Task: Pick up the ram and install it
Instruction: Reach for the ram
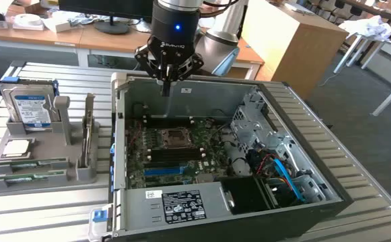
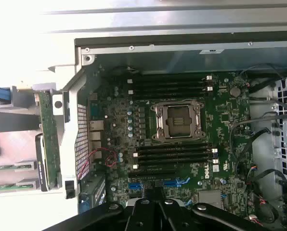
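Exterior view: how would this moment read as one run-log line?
black tool: shut, above open black computer case | thin green ram sticks: lying in grey holder, exterior view's left

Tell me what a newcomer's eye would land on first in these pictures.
The open computer case sits mid-scene in the exterior view, its green motherboard bare with an empty processor socket. The black gripper hangs closed over the case's far edge, holding nothing. On the grey rack at the exterior view's left sit a blue-labelled hard drive and green ram sticks.
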